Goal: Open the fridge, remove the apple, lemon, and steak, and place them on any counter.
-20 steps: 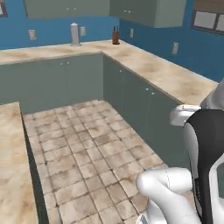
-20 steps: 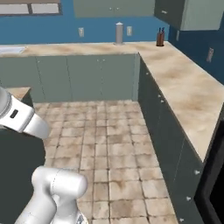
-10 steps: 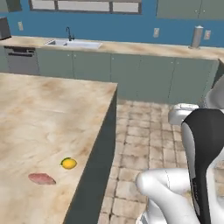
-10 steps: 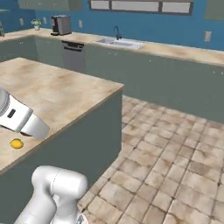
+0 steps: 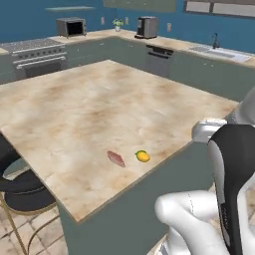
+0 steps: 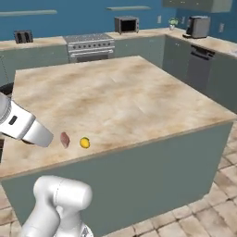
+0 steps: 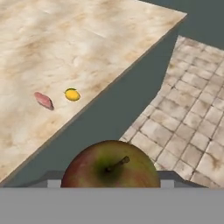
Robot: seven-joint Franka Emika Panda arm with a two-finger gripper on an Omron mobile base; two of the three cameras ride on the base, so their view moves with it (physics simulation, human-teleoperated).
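Note:
A reddish-green apple (image 7: pixel 110 166) with its stem up sits at the bottom of the hand view, held in my gripper (image 7: pixel 111 180), whose fingertips show on either side of it. It hangs over the tiled floor just off the island's edge. The counter (image 5: pixel 94 99), a beige marbled island with a grey-green base, carries the lemon (image 5: pixel 143 156) and the steak (image 5: pixel 116 159) side by side near its near edge. The right base view shows the lemon (image 6: pixel 84 142) and the steak (image 6: pixel 65 139) beside my forearm; the hand view has the lemon (image 7: pixel 72 94) and the steak (image 7: pixel 44 100) at left. The fridge is out of view.
A dark bar stool (image 5: pixel 20 191) stands at the island's left corner. Along the blue back wall are a stove (image 6: pixel 90 44), a microwave (image 6: pixel 126 23), a coffee machine (image 5: pixel 147 26) and a sink (image 5: pixel 219 50). Tiled floor (image 7: pixel 188 122) runs beside the island.
The base has swung round, so the views went from the wall counters to the island, which now lies close in front with the lemon and steak on it.

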